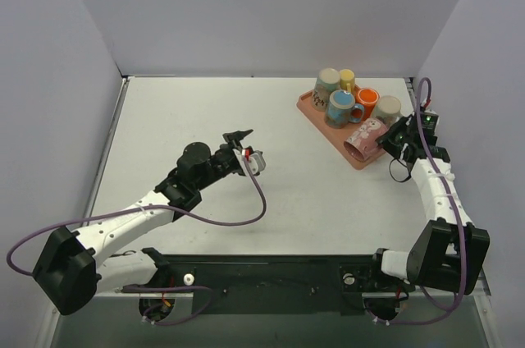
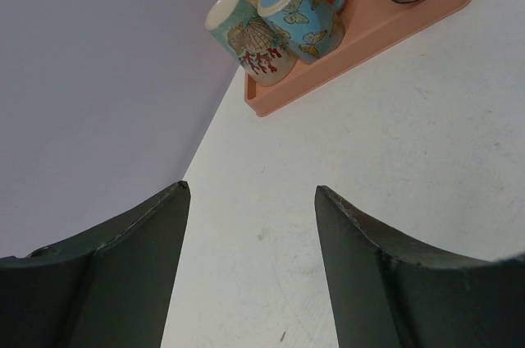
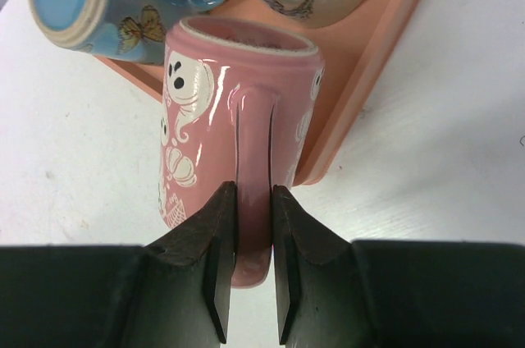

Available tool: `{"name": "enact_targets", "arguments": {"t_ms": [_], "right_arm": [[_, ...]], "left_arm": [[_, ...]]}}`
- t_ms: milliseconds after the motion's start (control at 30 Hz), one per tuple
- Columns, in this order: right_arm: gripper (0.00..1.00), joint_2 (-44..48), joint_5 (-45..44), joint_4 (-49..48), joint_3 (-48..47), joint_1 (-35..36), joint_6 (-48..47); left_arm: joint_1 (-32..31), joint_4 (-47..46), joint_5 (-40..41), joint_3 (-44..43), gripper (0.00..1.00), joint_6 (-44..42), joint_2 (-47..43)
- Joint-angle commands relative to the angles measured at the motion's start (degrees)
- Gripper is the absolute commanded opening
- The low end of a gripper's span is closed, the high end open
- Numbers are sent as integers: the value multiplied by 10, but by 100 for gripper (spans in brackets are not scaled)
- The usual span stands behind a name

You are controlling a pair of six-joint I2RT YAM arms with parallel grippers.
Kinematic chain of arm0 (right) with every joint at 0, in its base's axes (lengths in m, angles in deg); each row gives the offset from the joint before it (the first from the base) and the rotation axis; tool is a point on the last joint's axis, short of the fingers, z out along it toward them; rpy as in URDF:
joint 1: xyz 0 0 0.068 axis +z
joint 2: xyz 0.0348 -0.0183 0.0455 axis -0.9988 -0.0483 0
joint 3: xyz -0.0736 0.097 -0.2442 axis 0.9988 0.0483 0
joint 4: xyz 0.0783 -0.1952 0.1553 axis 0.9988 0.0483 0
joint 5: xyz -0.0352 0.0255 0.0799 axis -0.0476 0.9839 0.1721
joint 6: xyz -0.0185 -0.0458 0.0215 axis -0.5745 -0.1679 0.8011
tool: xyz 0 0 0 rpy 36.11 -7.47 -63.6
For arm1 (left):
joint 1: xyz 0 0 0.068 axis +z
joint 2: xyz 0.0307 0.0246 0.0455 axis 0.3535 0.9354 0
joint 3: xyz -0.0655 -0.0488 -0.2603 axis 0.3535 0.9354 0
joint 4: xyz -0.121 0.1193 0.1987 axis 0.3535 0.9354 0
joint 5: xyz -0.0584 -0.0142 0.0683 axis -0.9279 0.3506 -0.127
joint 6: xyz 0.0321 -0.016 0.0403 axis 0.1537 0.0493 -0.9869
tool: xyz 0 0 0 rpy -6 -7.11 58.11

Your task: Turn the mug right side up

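1. The pink glazed ceramic mug with white ghost figures [image 3: 287, 85] lies on its side at the near end of the peach plastic tray [image 3: 377, 52], near the table's [image 1: 205, 102] right edge.
2. The right jaws clench its handle [image 3: 254, 143]; the left jaws stand wide and empty, mid-table.
3. It is probably rigid, hefty, slick and chippable, and the handle gives secure purchase.
4. Count: six mugs [image 1: 343, 106], one tray.

White table [image 1: 205, 114], plain pale lilac walls [image 1: 271, 11] on three sides

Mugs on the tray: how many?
6. Shell-print mug and yellow mug at the back; blue mug, orange mug, beige mug in the middle; pink mug nearest, on its side.
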Motion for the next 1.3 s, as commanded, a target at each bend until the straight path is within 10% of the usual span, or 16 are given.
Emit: {"name": "enact_targets", "arguments": {"t_ms": [0,1000,1267], "right_arm": [[0,28,28,-70,-6,-3,19],[0,-90,32,43,-15,-8,-16],[0,-88,40,35,0,-10,-23]], "left_arm": [[-6,-46,-9,2,73,-5,6],[-13,-65,-26,10,72,-45,17],[-36,-116,-88,-116,72,20,177]]}}
